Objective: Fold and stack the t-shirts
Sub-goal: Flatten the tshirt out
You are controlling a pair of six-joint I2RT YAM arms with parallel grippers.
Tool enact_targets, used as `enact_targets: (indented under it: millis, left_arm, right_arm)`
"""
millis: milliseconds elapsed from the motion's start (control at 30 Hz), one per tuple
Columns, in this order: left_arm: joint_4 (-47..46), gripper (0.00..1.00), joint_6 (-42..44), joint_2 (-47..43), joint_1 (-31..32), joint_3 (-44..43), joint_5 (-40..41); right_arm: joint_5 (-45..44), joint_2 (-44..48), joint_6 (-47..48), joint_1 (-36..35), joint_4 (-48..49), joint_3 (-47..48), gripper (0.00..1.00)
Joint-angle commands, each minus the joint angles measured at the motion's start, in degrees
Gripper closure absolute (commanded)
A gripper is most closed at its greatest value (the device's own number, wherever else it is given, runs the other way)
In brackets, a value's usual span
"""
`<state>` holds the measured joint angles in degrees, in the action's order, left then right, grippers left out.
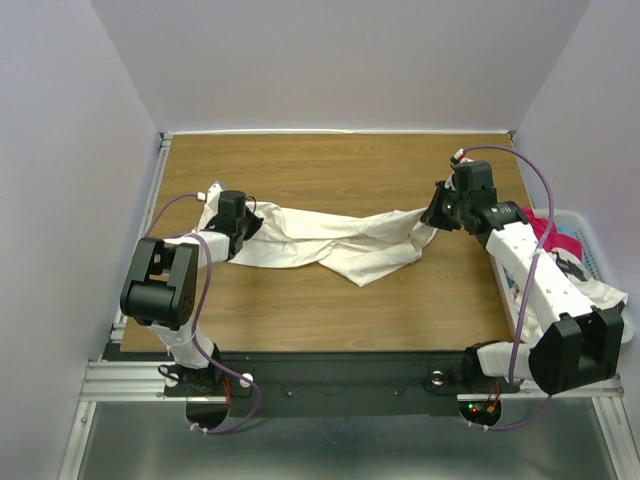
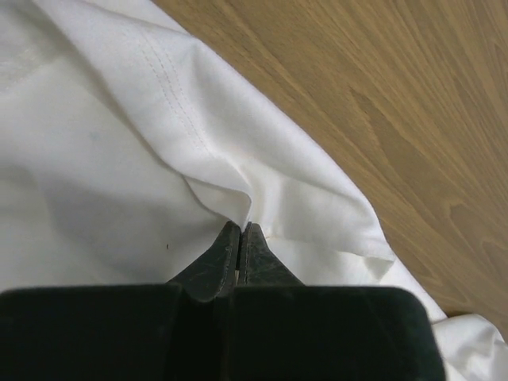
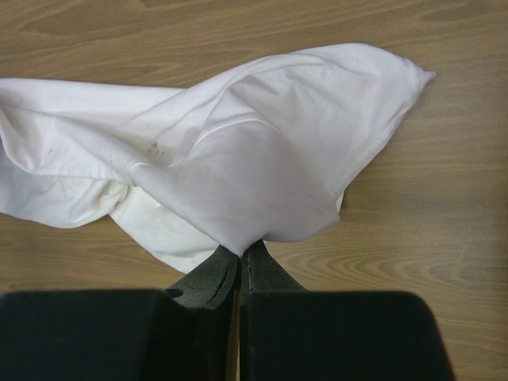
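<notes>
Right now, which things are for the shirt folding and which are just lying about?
For the job: off-white shirt, pinched at both ends by the left gripper and right gripper; red shirt and white shirt with dark marks, in and over the basket.
Just there: basket, table.

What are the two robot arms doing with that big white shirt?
They are getting ready to fold it. The left gripper is shut on one end of the off-white t-shirt, and the right gripper is shut on the other end. The shirt is stretched between them across the wooden table, crumpled and not folded yet. A magenta t-shirt and a white t-shirt with dark markings wait in the white basket on the right.
</notes>
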<state>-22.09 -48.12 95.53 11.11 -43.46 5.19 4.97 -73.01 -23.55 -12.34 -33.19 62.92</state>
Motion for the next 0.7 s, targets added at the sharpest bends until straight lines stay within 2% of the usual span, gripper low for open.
enact_targets:
  millis: [0, 100, 267, 367, 400, 467, 500, 567, 600, 667]
  left_arm:
    - [-0.16, 1.00, 3.36, -4.11, -1.35, -0.04, 1.57]
    - [4.14, 1.00, 7.67, -9.45, -4.34, -3.10, 3.24]
    - [11.88, 1.00, 16.55, -18.51, -13.21, -12.41, 1.32]
    - [17.76, 1.00, 19.82, -19.15, -15.59, -23.39, 0.17]
    - [19.17, 1.00, 21.73, -18.63, -16.55, -29.86, 0.00]
    - [21.54, 1.00, 22.98, -17.66, -17.18, -36.48, -1.49]
    - [21.99, 1.00, 23.24, -16.18, -18.05, -43.39, -2.37]
    - [25.07, 1.00, 23.07, -13.19, -19.11, -50.72, -4.92]
    - [26.12, 1.00, 22.90, -12.30, -19.90, -58.33, -4.93]
    - [28.58, 1.00, 22.89, -10.81, -20.60, -65.05, -7.65]
  right_arm:
    - [-1.10, 0.41, 0.17, 0.30, 0.93, 1.15, 0.99]
    - [-3.73, 0.94, -0.44, 0.30, 0.85, 2.56, 0.99]
    - [-9.79, -0.02, -1.06, 0.38, 0.93, 10.81, 0.99]
    - [-12.61, -2.65, -1.15, 0.38, 0.93, 16.54, 0.99]
    - [-14.53, -3.62, -1.32, 0.65, 1.02, 20.98, 1.00]
    - [-16.22, -7.38, -1.76, 0.82, 1.11, 26.79, 1.00]
    - [-17.09, -9.15, -1.85, 0.91, 1.11, 33.35, 0.99]
    - [-17.89, -13.63, -1.68, 1.35, 1.02, 39.71, 1.00]
    - [-18.94, -14.69, -1.33, 1.70, 1.11, 46.44, 0.99]
    - [-20.00, -17.68, -0.54, 1.79, 1.11, 52.80, 1.00]
